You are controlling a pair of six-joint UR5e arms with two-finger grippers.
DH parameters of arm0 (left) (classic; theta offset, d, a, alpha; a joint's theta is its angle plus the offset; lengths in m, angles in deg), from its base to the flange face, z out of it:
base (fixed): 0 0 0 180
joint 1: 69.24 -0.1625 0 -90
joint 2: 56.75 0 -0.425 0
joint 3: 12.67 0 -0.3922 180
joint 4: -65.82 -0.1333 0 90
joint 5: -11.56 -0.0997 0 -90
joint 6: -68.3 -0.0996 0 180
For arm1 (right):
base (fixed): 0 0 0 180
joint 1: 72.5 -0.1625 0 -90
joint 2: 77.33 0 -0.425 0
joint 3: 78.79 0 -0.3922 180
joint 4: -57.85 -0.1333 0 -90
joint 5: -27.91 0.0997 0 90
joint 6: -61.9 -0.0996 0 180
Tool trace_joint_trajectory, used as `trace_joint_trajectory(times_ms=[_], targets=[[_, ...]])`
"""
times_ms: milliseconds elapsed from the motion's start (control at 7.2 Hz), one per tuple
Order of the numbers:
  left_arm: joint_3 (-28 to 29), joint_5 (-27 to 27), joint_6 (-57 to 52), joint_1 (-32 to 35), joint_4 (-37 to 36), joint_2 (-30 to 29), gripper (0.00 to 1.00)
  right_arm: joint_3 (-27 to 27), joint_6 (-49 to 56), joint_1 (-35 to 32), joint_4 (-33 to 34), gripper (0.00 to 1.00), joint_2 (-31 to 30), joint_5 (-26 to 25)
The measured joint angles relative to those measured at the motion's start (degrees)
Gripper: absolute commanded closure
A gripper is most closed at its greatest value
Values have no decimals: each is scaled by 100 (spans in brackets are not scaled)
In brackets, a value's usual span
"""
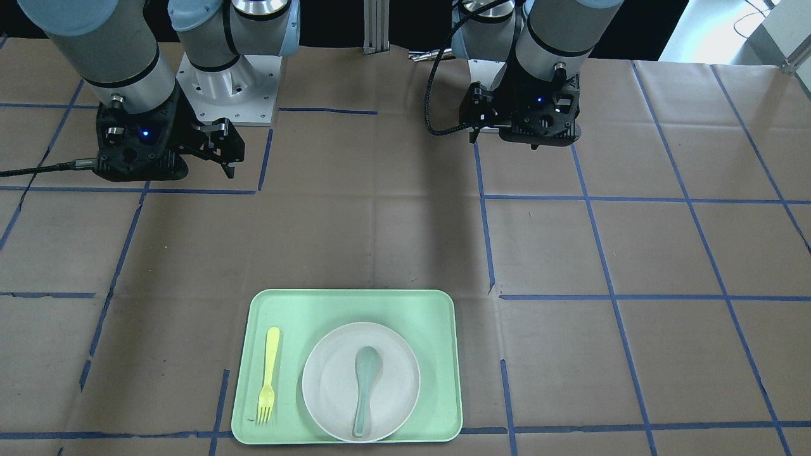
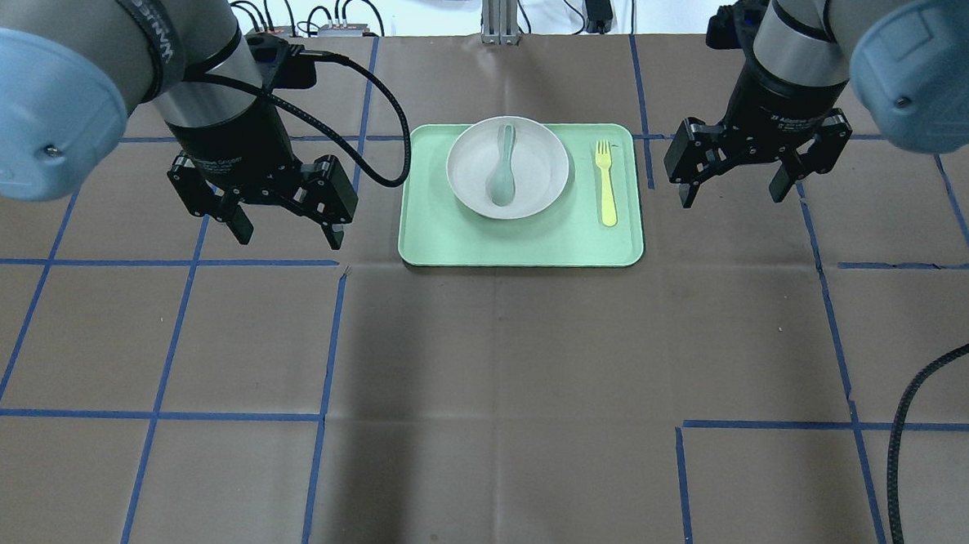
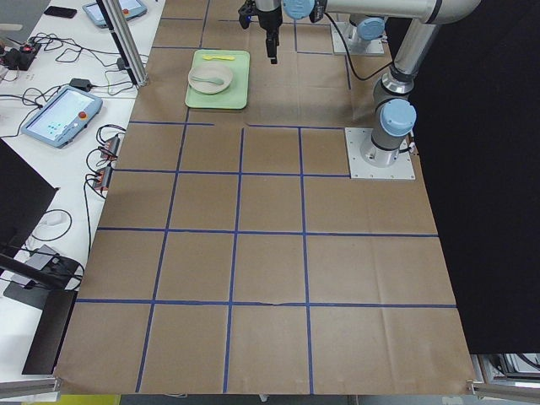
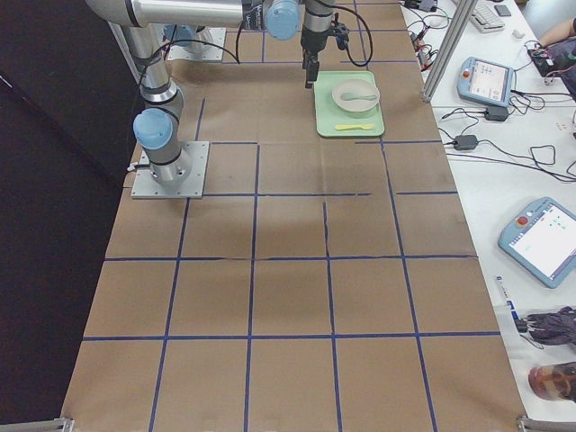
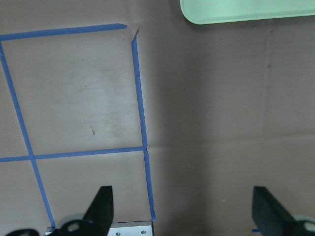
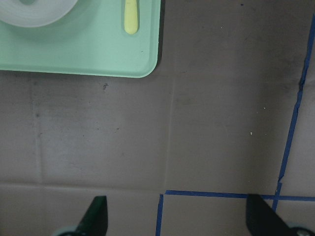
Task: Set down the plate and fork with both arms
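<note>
**A:** Start with the container. The light-green tray [image 2: 518,241] lies flat on the far side of the table [image 2: 496,387], midway between the two arms.

**B:** And it's loaded. The off-white plate [image 2: 540,175] sits on the tray's left-centre part, close to its far edge, with a grey-green spoon [image 2: 502,175] lying in it, bowl end near, handle far.

**A:** And the fork [image 2: 605,183]?

**B:** It's on the tray as well, flat on the green just right of the plate and clear of its rim. It runs parallel to the spoon, tines toward the far edge.

**A:** Now the arms. The left gripper [image 2: 288,231] hovers over the brown paper to the left of the tray, with its jaws spread wide and holding nothing.

**B:** The right gripper [image 2: 731,197] mirrors it off the tray's right edge, its jaws also wide apart and pinching nothing. Its wrist camera catches the tray's near right corner, the end of the fork handle and a slice of plate rim.

**A:** So neither gripper touches the tray or anything on it.
</note>
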Motion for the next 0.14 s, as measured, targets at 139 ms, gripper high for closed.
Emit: trace_joint_trajectory(times_ms=[139], targets=[[-2,0,-6,0,0,9,0,-3,9,9,3,0,-2,1]])
